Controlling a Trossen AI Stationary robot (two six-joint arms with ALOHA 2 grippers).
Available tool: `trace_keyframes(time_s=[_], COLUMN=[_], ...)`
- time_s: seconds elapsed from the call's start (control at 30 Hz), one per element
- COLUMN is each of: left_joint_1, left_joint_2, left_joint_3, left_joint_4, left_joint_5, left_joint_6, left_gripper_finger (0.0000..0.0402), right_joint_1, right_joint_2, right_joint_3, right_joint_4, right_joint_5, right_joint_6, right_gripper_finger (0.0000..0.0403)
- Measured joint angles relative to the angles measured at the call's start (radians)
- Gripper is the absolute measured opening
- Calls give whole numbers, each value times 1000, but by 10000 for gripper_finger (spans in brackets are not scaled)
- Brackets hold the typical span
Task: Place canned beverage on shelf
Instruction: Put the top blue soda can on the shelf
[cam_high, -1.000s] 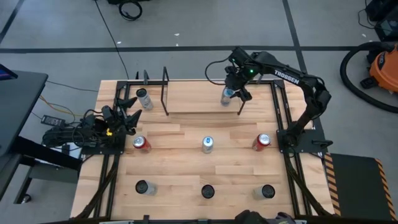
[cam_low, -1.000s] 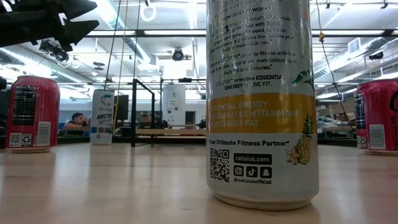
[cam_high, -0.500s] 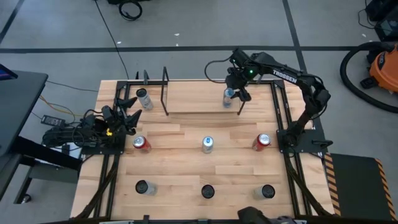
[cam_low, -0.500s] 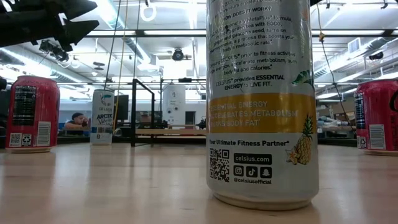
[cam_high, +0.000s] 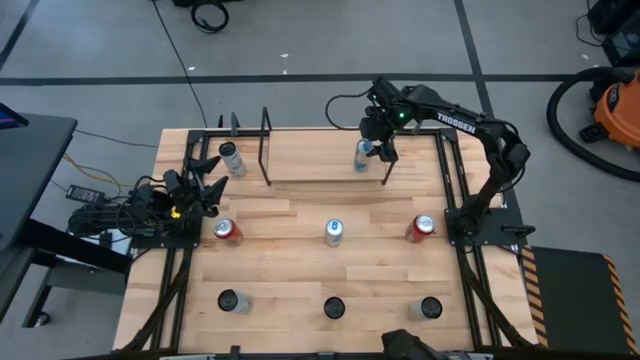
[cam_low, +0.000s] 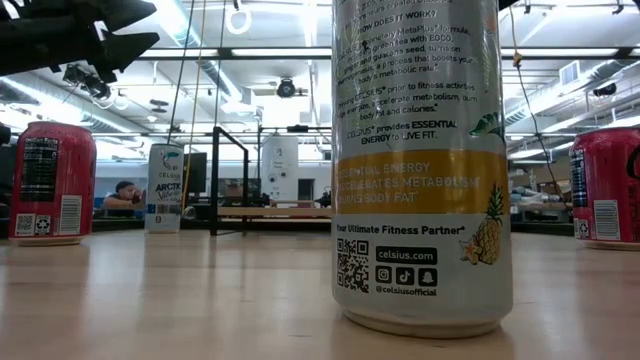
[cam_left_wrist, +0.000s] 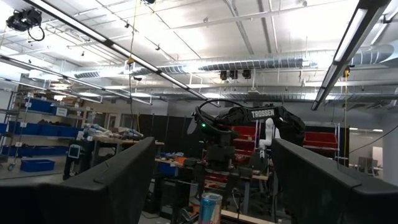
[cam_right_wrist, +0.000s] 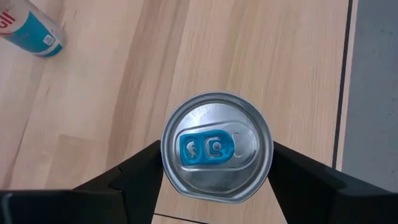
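Hovering slightly lower, right claw (cam_right_wrist: 216, 163) straddles can (cam_right_wrist: 216, 147).

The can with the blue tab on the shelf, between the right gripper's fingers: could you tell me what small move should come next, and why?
Probably lift the right gripper straight up. The can stands upright on the shelf board, and the fingers flank it with slight gaps, so it looks released. The left gripper waits by the table's left edge.

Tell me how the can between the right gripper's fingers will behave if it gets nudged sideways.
The can is tall and narrow, so it probably tips easily. Its round, smooth metal body would likely roll along the shelf. The right gripper flanks it.
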Motion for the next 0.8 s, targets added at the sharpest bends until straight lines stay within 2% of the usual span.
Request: trace_keyframes(time_s=[0.2, 0.4, 0.6, 0.8], left_joint_1=[0, 0, 0, 0], left_joint_2=[0, 0, 0, 0], left_joint_3=[0, 0, 0, 0], left_joint_4=[0, 0, 0, 0], left_joint_5=[0, 0, 0, 0], left_joint_6=[0, 0, 6, 9], left_gripper_finger=[321, 321, 321, 321], right_joint_1=[0, 0, 4, 6], right_joint_2=[3, 3, 3, 2], right_joint_3=[-3, 3, 34, 71], right_joint_4=[8, 5, -2, -5], right_joint_5=[48, 88, 85, 85], right_joint_6=[92, 93, 100, 189], right_gripper_finger=[300, 323, 323, 323])
